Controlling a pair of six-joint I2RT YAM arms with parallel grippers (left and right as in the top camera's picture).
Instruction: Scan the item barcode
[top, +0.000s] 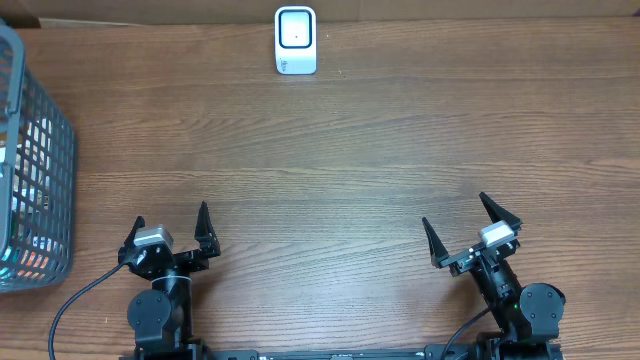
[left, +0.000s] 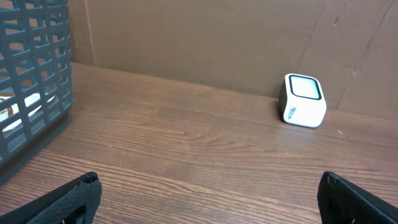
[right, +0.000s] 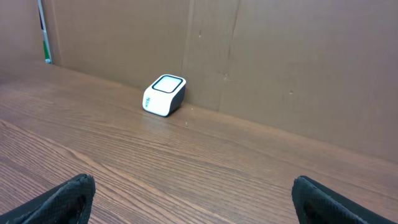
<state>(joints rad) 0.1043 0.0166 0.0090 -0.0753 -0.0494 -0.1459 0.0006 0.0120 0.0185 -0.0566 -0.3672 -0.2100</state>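
Brown wood-grain table (top: 330, 170) fills my overhead view. The small white box-shaped barcode scanner (top: 296, 40) sits at the far edge, centre, its dark-rimmed window facing up. A grey plastic mesh basket (top: 60, 170) stands at far left; I can't make out its contents. My left gripper (top: 171, 215) and right gripper (top: 454, 212) rest near me, both spread wide, holding nothing. From the left wrist, the scanner stands ahead-right before a brown cardboard wall (left: 186, 43). From the right wrist, it's ahead-left.
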